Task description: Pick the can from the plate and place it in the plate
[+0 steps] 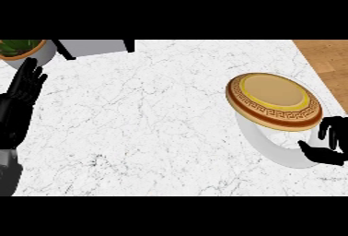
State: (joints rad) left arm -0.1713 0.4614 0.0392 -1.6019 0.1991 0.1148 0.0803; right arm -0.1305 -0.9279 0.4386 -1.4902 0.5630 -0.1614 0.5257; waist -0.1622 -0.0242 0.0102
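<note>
Landmark: the brown plate [272,113] with a gold ring and key-pattern border, at the right of the white marble surface [149,120]. It sits tilted, its lower-right portion lying over a white plate [266,142] that extends out below and to the right of it.

Can: not discernible anywhere in the head view. No can stands on the brown plate's face, and the exposed part of the white plate shows none. Its location cannot be told.

Right hand [327,156]: just right of and below the brown plate, at the white plate's lower-right rim and partly cut by the view's edge. Whether it is spread or closed on anything cannot be told.

Left hand [17,108]: far left of the brown plate, at the view's left edge. It is spread, fingers straight and pointing up, holding nothing, at rest.

Other items: a potted plant [24,50] and a grey box [95,46] lie far to the upper left of the brown plate. Wood flooring [329,60] shows above and right of it.
</note>
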